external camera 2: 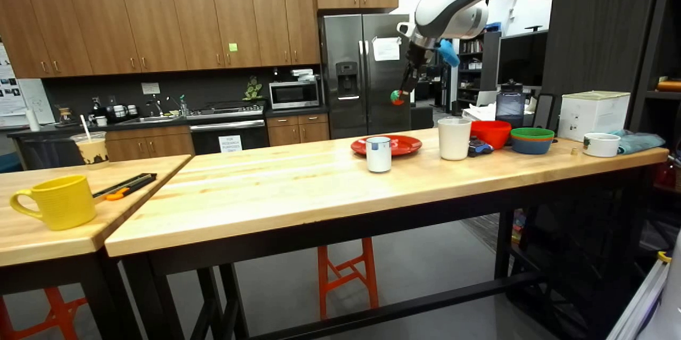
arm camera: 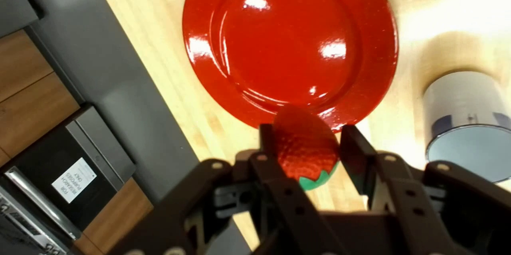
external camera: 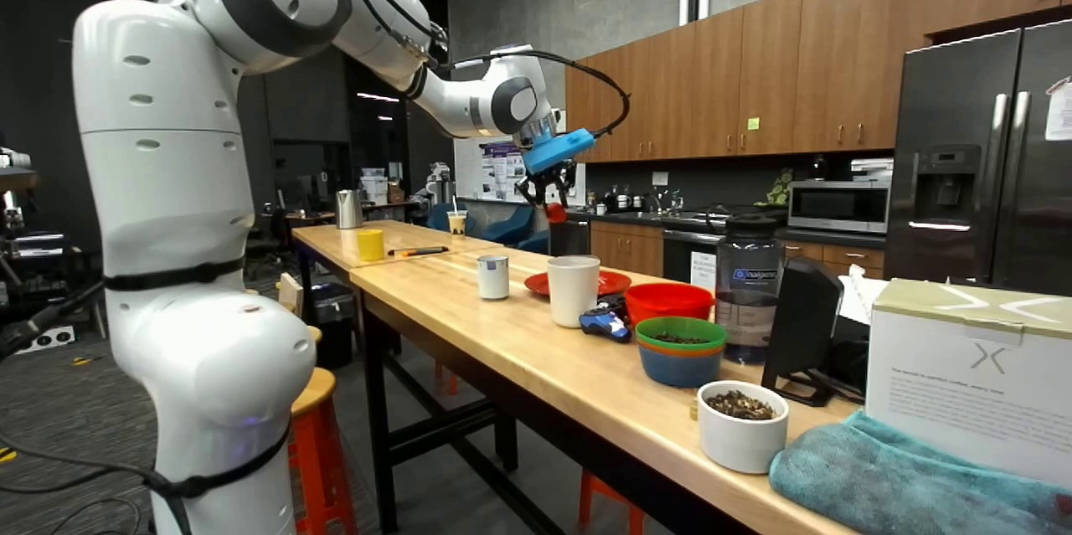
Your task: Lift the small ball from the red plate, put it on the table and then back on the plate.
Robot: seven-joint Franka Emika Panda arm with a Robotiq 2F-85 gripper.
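The pincer (arm camera: 307, 141) grips the small ball (arm camera: 305, 151) in the air, clear of the red plate (arm camera: 287, 39) and tabletop (external camera 2: 239, 175). The lift looks done (the tabletop stop, I cannot tell); returning it remains.

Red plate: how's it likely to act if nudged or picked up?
The red plate would probably slide rather than tip, being wide and low. Its glossy surface may be slippery to grip. Its even, round outline suggests it's stiff.
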